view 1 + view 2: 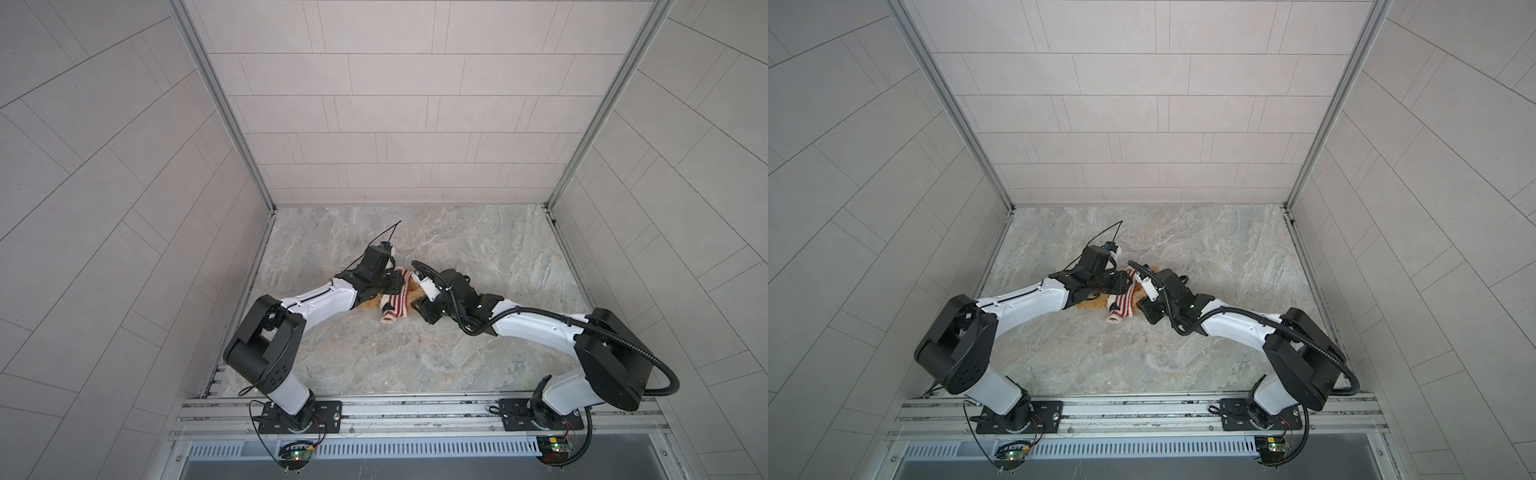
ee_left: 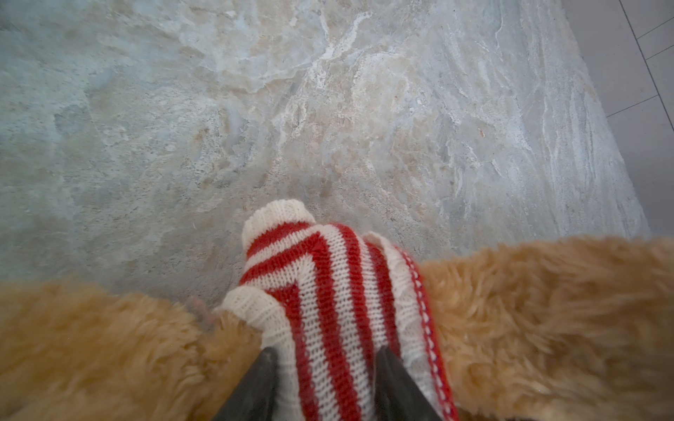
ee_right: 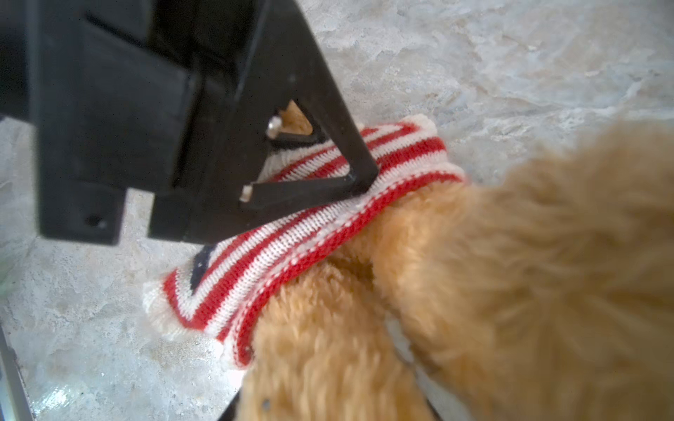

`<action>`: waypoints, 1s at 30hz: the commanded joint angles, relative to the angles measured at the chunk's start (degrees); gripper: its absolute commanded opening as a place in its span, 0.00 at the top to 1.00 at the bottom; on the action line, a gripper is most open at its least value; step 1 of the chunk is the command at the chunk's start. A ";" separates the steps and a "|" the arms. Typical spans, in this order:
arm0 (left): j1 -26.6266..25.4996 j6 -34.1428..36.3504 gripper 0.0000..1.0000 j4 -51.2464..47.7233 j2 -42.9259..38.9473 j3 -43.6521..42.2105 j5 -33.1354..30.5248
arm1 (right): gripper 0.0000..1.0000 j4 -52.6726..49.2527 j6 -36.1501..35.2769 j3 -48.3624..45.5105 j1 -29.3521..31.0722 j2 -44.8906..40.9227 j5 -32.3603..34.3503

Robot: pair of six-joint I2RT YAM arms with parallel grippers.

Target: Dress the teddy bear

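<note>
**Item 1: small fluffy golden-brown plush teddy bear** (image 1: 367, 305). It lay flat on the grey-beige marbled tabletop (image 1: 457, 249), between the two arms and largely covered by them in both top views. Lying low probably let both grippers reach the garment from either flank.

**Item 2: red-and-white striped knitted sweater** (image 1: 397, 298). It was bunched into a narrow band across the bear's middle. One white-cuffed sleeve (image 2: 277, 218) stood clear of the fur, apparently empty. The dressing was judged only part done. Which of the bear's limbs, if any, were through could not be told.

**Item 3: left gripper** (image 2: 326, 351). It sat directly over the bear, with its black fingers (image 2: 392, 368) drawn in on a fold of the sweater, knit showing between and beside them. The hold likely served to drag or stretch the knit along the body.

**Item 4: right gripper** (image 1: 417, 306). It was at the bear's side opposite the left gripper, close against the fur. Its own wrist view was partly filled with plush (image 3: 510, 255) and the fingers were barely visible. Whether it stood wide, narrow or clamped could not be told. It was probably placed to brace the bear against the left gripper's pull.
</note>
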 commanded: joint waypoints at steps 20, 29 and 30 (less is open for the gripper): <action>-11.58 -15.62 0.51 0.18 -42.67 -22.87 -1.25 | 1.00 7.80 10.88 -15.25 0.11 -19.70 3.11; -28.14 -28.30 0.79 0.55 -54.42 -35.43 -13.75 | 1.00 10.65 13.49 -18.56 0.46 -21.77 3.16; -28.77 -28.68 0.80 1.54 -53.81 -35.87 -14.20 | 1.00 10.47 13.42 -18.65 0.55 -21.88 3.16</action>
